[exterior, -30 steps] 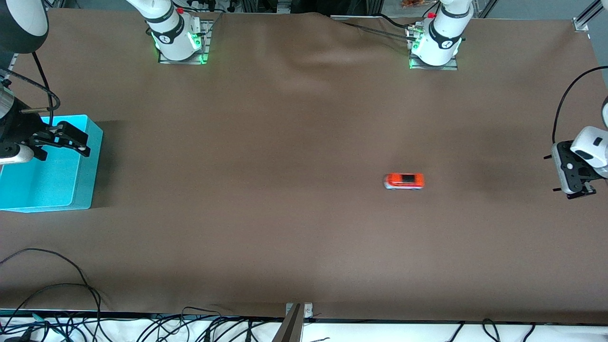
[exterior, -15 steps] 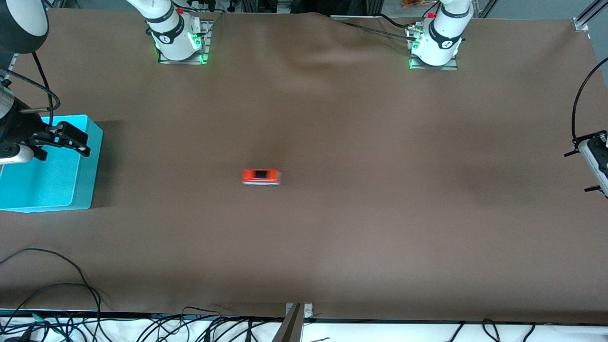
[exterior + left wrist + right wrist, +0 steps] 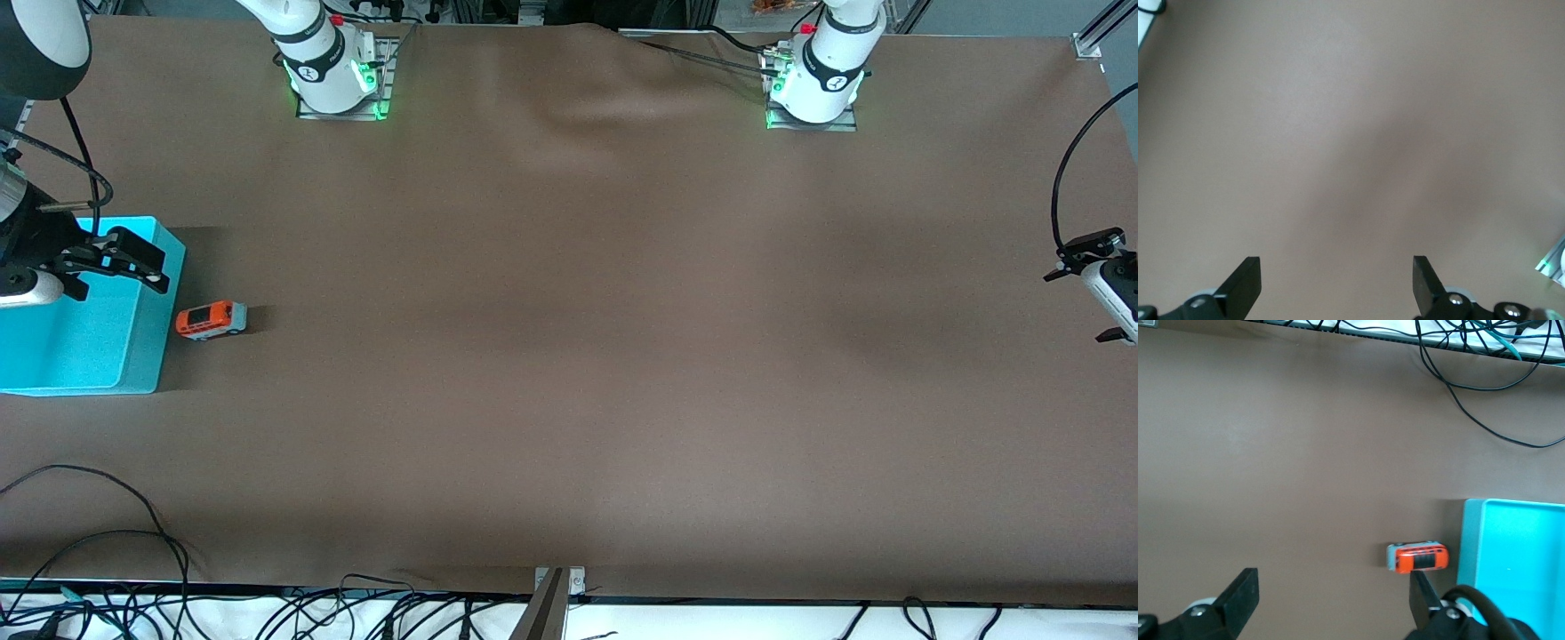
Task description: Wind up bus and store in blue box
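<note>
The small orange-red bus (image 3: 211, 320) stands on the brown table just outside the blue box (image 3: 147, 356), by the wall that faces the left arm's end. It is upright, with its dark roof up. My right gripper (image 3: 160, 269) is open and empty, in the air over that same wall of the box. In the right wrist view the bus (image 3: 1418, 557) lies by one fingertip (image 3: 1421, 587), beside the box rim (image 3: 1469, 547). My left gripper (image 3: 1074, 308) is open and empty over the table's edge at the left arm's end. Its wrist view shows only bare cloth between the fingertips (image 3: 1248, 270).
The brown cloth (image 3: 569, 267) has a raised fold near the arm bases (image 3: 587, 107). Loose cables (image 3: 107, 533) lie along the table's front edge, and a metal bracket (image 3: 556, 582) stands at its middle.
The bus has rolled across the table from the left arm's end to the blue box. The box has shifted slightly toward the right arm's end. The left gripper has drawn back to the table's edge.
</note>
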Tool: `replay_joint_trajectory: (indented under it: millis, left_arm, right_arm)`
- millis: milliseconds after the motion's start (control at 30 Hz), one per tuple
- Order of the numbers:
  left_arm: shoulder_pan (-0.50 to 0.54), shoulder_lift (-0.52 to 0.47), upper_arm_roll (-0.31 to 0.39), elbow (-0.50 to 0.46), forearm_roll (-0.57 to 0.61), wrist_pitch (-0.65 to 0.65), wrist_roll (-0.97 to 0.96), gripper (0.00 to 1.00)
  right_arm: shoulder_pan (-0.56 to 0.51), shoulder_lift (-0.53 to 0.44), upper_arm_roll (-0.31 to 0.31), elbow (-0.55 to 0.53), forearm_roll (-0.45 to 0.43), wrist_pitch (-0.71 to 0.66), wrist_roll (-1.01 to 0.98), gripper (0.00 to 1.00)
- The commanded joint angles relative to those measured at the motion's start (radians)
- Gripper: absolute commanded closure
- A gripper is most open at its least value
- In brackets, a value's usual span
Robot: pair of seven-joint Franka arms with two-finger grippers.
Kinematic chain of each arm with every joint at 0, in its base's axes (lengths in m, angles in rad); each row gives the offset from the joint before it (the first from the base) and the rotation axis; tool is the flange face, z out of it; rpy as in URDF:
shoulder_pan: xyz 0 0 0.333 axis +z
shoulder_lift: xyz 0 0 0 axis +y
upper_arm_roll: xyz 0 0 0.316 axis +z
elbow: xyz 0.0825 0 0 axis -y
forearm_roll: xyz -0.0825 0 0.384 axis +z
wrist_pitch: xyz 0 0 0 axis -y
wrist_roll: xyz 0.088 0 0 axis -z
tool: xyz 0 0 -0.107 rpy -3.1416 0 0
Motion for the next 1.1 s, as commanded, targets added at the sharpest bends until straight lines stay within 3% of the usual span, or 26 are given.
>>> replay_joint_trajectory:
  millis: [0, 533, 833, 1067]
  left_arm:
    - [0.001, -0.006, -0.003, 0.014, 0.016, -0.041, -0.030, 0.00]
    - [0.001, -0.007, -0.004, 0.019, 0.016, -0.064, -0.159, 0.00]
    - [0.001, -0.007, -0.006, 0.040, 0.016, -0.060, -0.439, 0.00]
    - [-0.001, -0.004, -0.003, 0.065, 0.014, -0.053, -0.518, 0.00]
  right_arm:
    - [-0.002, 0.005, 0.006, 0.015, -0.008, -0.001, 0.000, 0.00]
    - [-0.004, 0.005, 0.004, 0.015, -0.008, 0.000, 0.001, 0.00]
    - [-0.004, 0.005, 0.004, 0.012, -0.011, -0.011, -0.002, 0.00]
    - [-0.005, 0.006, 0.004, 0.003, -0.017, -0.086, 0.014, 0.00]
